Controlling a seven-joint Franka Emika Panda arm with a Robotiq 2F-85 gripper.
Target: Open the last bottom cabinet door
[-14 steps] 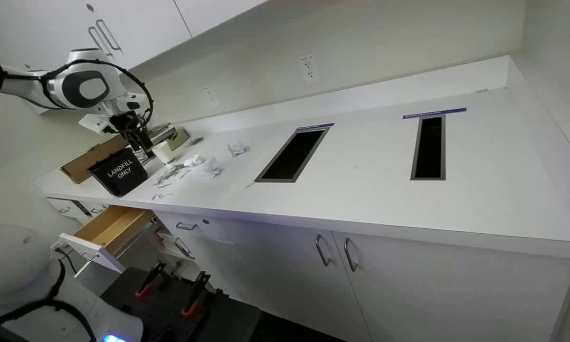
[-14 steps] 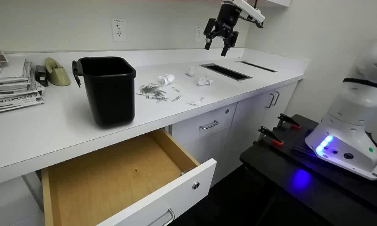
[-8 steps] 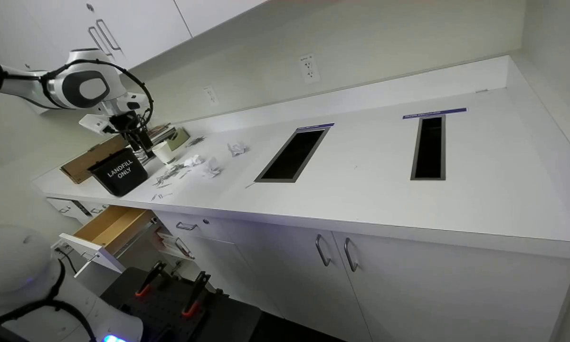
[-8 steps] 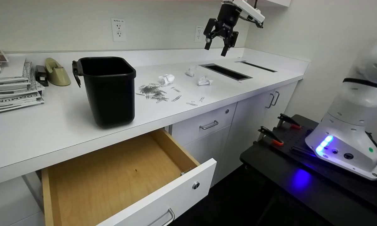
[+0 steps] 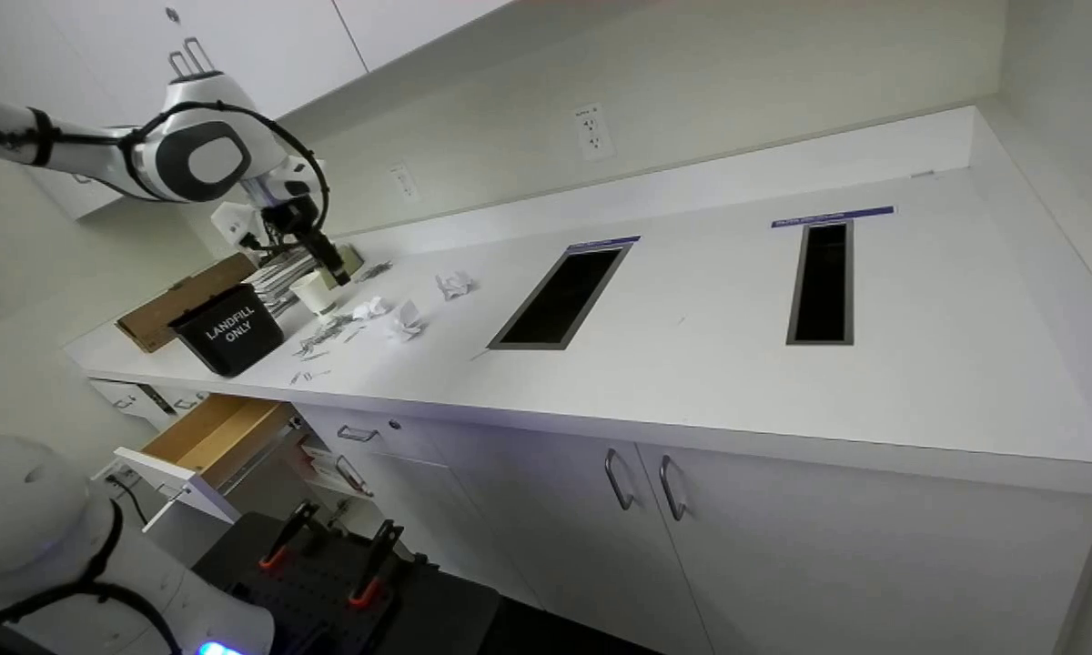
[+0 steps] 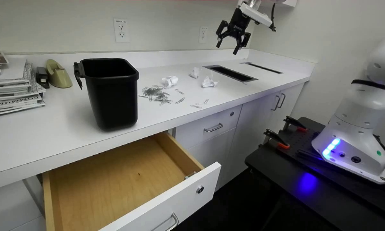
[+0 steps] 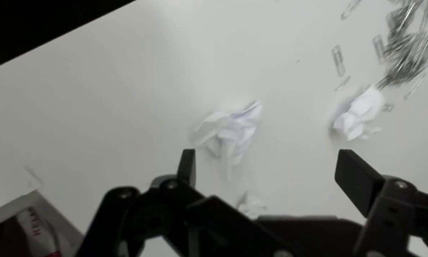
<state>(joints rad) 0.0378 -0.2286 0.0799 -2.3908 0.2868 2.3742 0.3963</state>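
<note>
- The pincer (image 6: 227,48) hangs over the tabletop (image 5: 737,382), fingers (image 7: 356,180) spread wide with nothing between them. A move that starts too low would probably knock something, because loose things lie beneath.
- In the wrist view a crumpled paper (image 7: 230,132) shows just ahead of the fingertips; straight descent would likely snag or shove it.
- The paper clips (image 7: 408,53) form a loose pile near it, which a low sweep could scatter.
- Beyond lies a grey-framed slot (image 5: 564,298); paper dragged that way could drop in.
- The tabletop's front edge (image 5: 692,439) runs above the base cabinets (image 6: 252,128). Reaching down too close, the robot arm (image 5: 196,164) could strike it.
- The black robot stand (image 6: 276,166) sits in front of those cabinets and might crowd the arm or a panel swinging out.
- Farthest off, the last bottom cabinet door (image 5: 883,564) is shut, by the side wall (image 5: 1069,136). Its silver bar handle (image 5: 667,489) stands just beside the twin handle (image 5: 614,480) of the neighbouring door (image 5: 564,537): poor aim could open the wrong one, and a shallow grip could slip off the smooth bar.
</note>
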